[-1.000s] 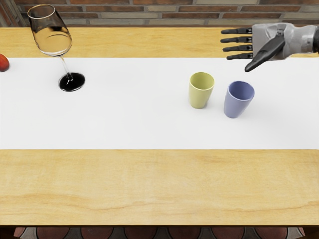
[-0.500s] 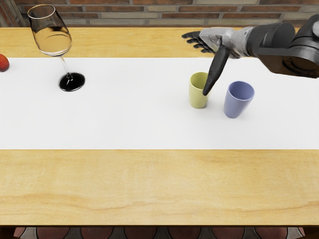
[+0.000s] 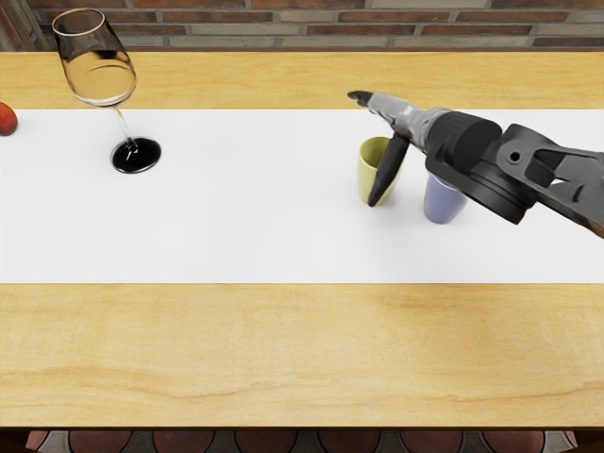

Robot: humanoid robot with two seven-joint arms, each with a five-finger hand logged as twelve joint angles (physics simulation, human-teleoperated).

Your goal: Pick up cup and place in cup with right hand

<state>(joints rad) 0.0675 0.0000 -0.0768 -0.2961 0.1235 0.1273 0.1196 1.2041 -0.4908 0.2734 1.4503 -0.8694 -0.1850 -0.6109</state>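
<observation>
My right hand (image 3: 365, 149) comes in from the right over the yellow cup, its fingers stretched out behind the rim and seen edge-on, the thumb hanging across the cup's right side. Nothing is held; whether the thumb touches the cup, I cannot tell. The yellow cup (image 3: 368, 175) stands upright on the white runner. Just right of it, the blue cup (image 3: 442, 203) is upright too, its rim mostly hidden under my wrist and forearm. The left hand is out of view.
A wine glass (image 3: 135, 155) stands at the back left on the white runner (image 3: 236, 208). At the left picture edge lies a red round object (image 3: 7, 120). Bare wood (image 3: 283, 349) forms the front of the table, and a brick wall rises behind it.
The right hand and arm have swung left and toward the front, from behind the blue cup to over the yellow one, turning edge-on. Both cups stand where they were.
</observation>
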